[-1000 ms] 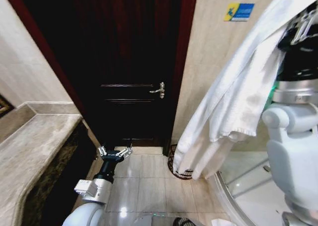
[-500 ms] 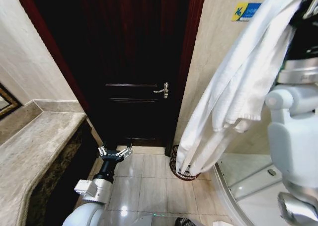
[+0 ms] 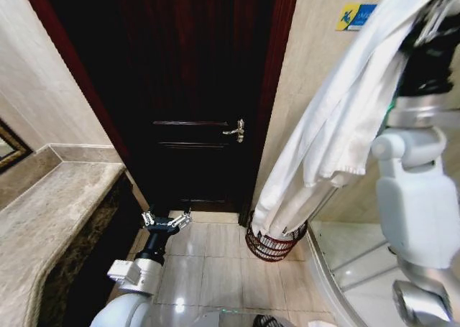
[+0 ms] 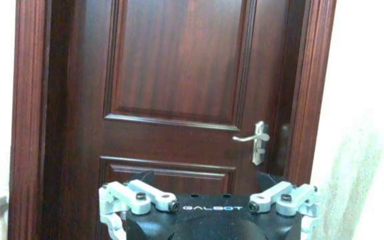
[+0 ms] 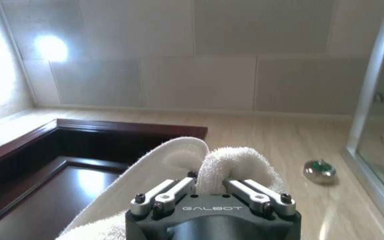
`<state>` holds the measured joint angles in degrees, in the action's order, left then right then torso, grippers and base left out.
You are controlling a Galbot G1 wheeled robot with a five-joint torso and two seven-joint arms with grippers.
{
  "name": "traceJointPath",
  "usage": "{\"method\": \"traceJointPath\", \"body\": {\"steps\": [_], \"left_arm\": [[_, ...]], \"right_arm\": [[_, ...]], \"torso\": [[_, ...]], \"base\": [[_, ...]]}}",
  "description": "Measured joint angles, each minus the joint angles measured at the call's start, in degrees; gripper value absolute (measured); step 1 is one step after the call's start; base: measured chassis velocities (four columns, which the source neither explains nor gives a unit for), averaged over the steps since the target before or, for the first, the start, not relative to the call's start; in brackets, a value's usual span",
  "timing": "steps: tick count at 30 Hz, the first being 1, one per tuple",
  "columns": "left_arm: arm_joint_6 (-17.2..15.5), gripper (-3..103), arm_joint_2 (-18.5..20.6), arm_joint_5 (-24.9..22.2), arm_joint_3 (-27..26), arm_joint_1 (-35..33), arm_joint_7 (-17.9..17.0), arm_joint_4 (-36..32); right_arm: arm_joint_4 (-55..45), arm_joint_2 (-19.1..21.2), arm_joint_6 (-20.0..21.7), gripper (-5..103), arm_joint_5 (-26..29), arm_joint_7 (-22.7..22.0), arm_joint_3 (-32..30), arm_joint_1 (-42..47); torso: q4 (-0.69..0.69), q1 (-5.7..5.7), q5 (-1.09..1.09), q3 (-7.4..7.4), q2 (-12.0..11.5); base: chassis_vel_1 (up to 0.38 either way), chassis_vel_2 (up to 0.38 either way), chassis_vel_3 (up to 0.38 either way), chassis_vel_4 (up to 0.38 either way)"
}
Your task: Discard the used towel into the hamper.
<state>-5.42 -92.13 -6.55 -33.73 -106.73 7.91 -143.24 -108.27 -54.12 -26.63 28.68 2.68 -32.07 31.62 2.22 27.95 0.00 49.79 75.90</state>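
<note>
Right gripper (image 5: 209, 192) raised high, fingers (image 5: 168, 191) pinched together on a bunched fold of the white towel (image 3: 338, 133), jaws nearly closed with only the cloth between them. From those fingers, towel hanging down in a long drape, passing in front of the beige wall and the blue sign (image 3: 357, 16). Lower hem dangling well below the fingers, right at the rim of the hamper (image 3: 272, 245), apparently dipping just inside; exact contact cannot be told. Hamper standing on the tiled floor (image 3: 215, 269), dark-red wire bars, in the corner between the dark wooden door (image 3: 194, 90) and the shower enclosure's curved edge (image 3: 338, 284).

Left gripper (image 3: 166, 220) held low and idle, far below and to the left of the towel-holding fingers, its own fingers (image 4: 133, 193) spread wide and empty, pointing toward the door with its silver handle (image 4: 257, 141). Marble counter (image 3: 50, 219) alongside that arm.
</note>
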Motion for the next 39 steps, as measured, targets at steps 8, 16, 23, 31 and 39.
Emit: {"method": "traceJointPath", "body": {"steps": [8, 16, 23, 31, 39], "left_arm": [[0.00, 100, 0.00, 0.00, 0.00, 0.00, 0.00, 0.00], [0.00, 100, 0.00, 0.00, 0.00, 0.00, 0.00, 0.00], [0.00, 100, 0.00, 0.00, 0.00, 0.00, 0.00, 0.00], [0.00, 100, 0.00, 0.00, 0.00, 0.00, 0.00, 0.00], [0.00, 100, 0.00, 0.00, 0.00, 0.00, 0.00, 0.00]], "right_arm": [[2.34, -2.54, -4.08, 5, -1.82, 1.34, -0.07, 5.71], [4.38, -4.54, -6.03, 5, -4.84, 1.65, -0.09, 10.13], [7.17, -6.56, -7.11, 5, -6.41, 1.63, -0.54, 13.12], [9.86, -9.13, -8.53, 5, -7.93, 2.24, -1.95, 19.01], [17.03, -10.77, -11.52, 5, -9.56, 3.45, -3.03, 20.01]], "torso": [[0.02, 0.00, -0.02, 0.00, 0.00], [0.01, 0.00, -0.02, 0.00, 0.00], [0.01, 0.00, -0.01, 0.00, 0.00], [0.01, 0.00, -0.01, 0.00, 0.00], [0.01, 0.00, 0.00, 0.00, 0.00]], "base": [[0.000, 0.000, 0.000, 0.000], [0.000, 0.000, 0.000, 0.000], [0.000, 0.000, 0.000, 0.000], [0.000, 0.000, 0.000, 0.000], [0.000, 0.000, 0.000, 0.000]]}}
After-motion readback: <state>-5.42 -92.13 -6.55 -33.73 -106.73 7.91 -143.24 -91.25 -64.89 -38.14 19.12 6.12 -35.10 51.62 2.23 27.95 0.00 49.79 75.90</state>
